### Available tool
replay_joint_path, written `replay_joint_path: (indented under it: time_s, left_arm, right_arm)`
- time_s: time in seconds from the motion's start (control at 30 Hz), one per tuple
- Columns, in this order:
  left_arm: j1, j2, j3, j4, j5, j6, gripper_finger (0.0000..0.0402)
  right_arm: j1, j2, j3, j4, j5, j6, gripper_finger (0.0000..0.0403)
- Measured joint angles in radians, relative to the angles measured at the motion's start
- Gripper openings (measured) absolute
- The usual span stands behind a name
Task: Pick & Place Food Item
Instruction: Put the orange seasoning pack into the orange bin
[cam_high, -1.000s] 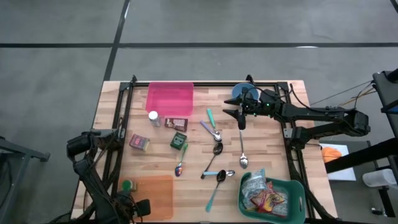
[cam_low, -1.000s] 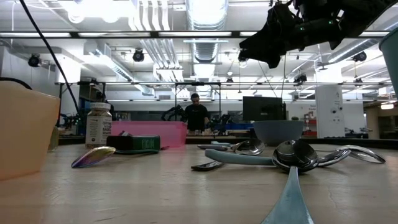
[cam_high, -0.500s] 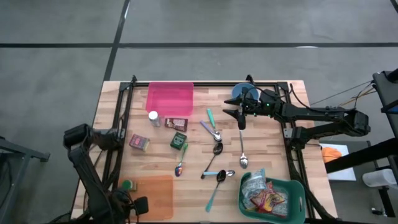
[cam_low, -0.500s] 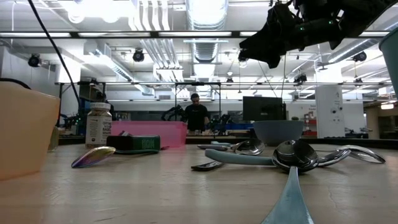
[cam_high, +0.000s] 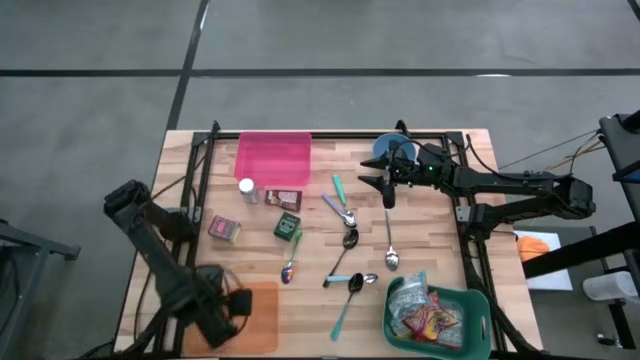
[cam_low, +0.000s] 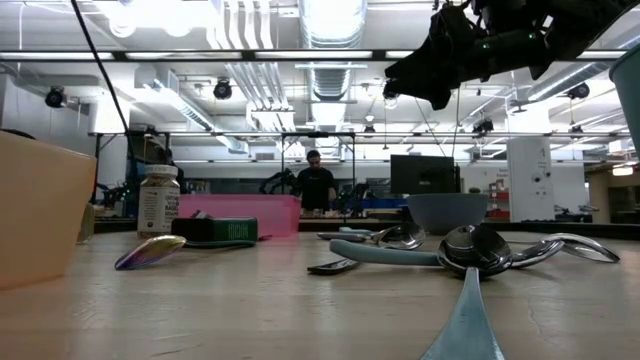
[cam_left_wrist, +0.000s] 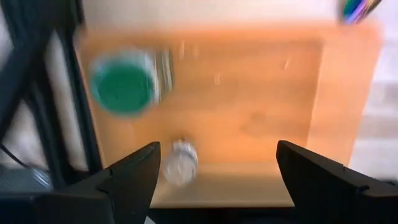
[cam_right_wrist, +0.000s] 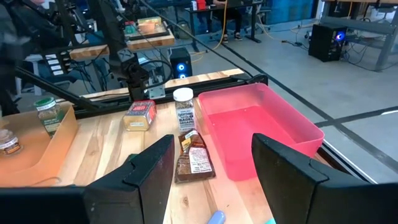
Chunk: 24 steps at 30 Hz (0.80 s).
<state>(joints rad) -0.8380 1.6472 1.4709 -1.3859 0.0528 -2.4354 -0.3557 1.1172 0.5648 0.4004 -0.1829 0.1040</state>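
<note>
**Left Arm Works Over the Orange Bin as Food Items Wait on the Table**

The left gripper (cam_high: 230, 306) hangs over the near-left corner of the table, above the orange bin (cam_high: 262, 312), its two fingers spread wide with nothing between them. Its wrist camera looks straight down into the bin, where a green-lidded jar (cam_left_wrist: 122, 83) stands beside the wall and a smaller white-capped jar (cam_left_wrist: 179, 162) sits just ahead of the fingers, touching neither.

The right gripper (cam_high: 388, 190) waits in the air at the far side of the table, just this side of the blue bowl (cam_high: 390, 148) and above the scattered spoons (cam_high: 348, 240). Its fingers are also parted and empty.

Other food items remain out on the wood. A spice jar (cam_high: 246, 189) and a brown packet (cam_high: 283, 199) lie just beside the pink tub (cam_high: 273, 157). A green box (cam_high: 287, 224) and a small carton (cam_high: 224, 229) sit nearer the middle.

The step appears to be the left arm's business at the bin, whether letting go or reaching in cannot be told. To do it well, the arm probably needs to move vertically and keep its open fingers off both jars and the bin wall, since a sideways sweep could tip the small jar. The carton looks like the easiest next pick. It is the item nearest the bin, and nothing touches it. Squaring the fingers across its narrow sides before closing should keep it from twisting.
</note>
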Motion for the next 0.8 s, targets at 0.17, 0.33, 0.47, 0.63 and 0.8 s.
replay_joint_path:
  time_s: [0.17, 0.33, 0.47, 0.63, 0.8]
  left_arm:
    - [0.169, -0.01, 0.043, -0.154, 0.012, 0.275, 0.0323]
    - [0.36, -0.01, 0.015, -0.186, 0.061, 0.553, 0.0323]
    - [0.501, -0.01, -0.008, -0.187, 0.029, 0.764, 0.0323]
    - [0.645, -0.01, -0.011, -0.186, -0.1, 0.933, 0.0323]
    - [0.775, -0.009, -0.011, -0.163, -0.193, 1.057, 0.0323]
  right_arm:
    - [0.0, 0.0, 0.0, 0.0, 0.0, 0.0, 0.0211]
    - [0.0, 0.0, 0.0, 0.0, 0.0, 0.0, 0.0211]
    - [0.0, 0.0, 0.0, 0.0, 0.0, 0.0, 0.0211]
    - [0.0, 0.0, 0.0, 0.0, 0.0, 0.0, 0.0211]
    - [0.0, 0.0, 0.0, 0.0, 0.0, 0.0, 0.0211]
